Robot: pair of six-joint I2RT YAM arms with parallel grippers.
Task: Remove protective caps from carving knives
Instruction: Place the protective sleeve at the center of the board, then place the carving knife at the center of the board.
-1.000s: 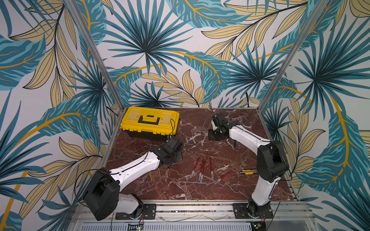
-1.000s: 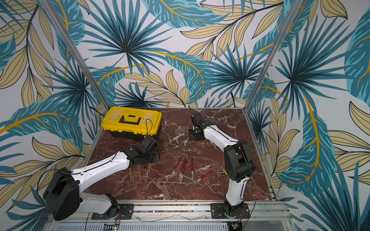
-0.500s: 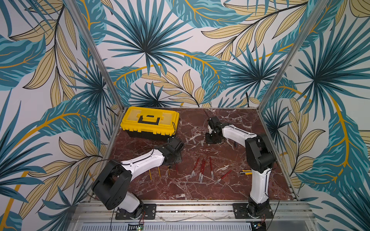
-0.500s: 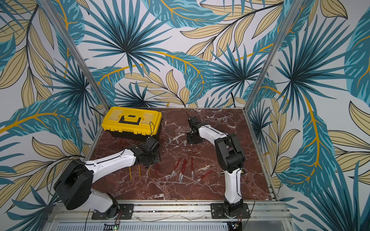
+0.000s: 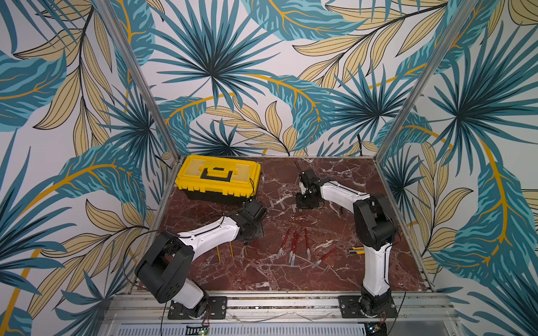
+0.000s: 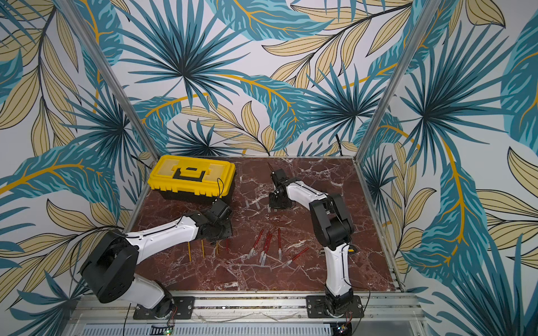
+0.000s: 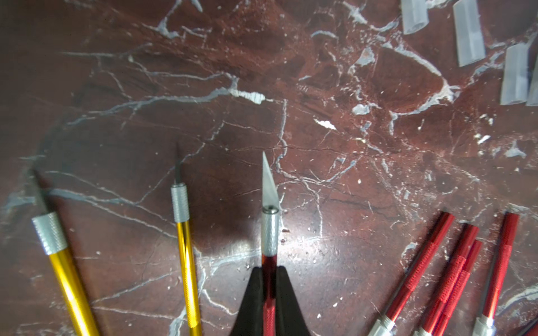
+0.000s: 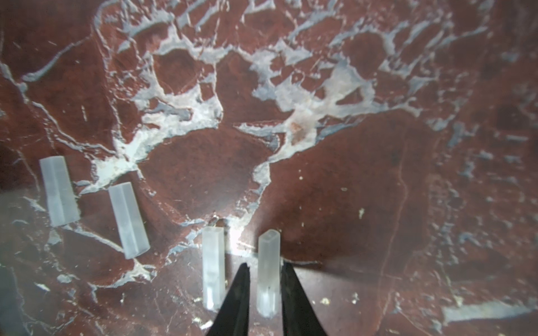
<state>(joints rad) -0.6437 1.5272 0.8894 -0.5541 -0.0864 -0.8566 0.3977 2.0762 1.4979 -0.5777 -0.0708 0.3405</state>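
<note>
Right end effector, clamped a second ago, is now parted: the cap is released onto the surface beside three other caps. The bared red knife is pinched in the left end effector. Capped knives are left.

A yellow toolbox sits at the upper left of the marble table. The left gripper points down at centre left, with a red knife and three yellow knives poking out below it. More red knives lie at centre. The right gripper hangs low at upper centre, beside loose caps. A utility knife lies by the right arm.
</note>
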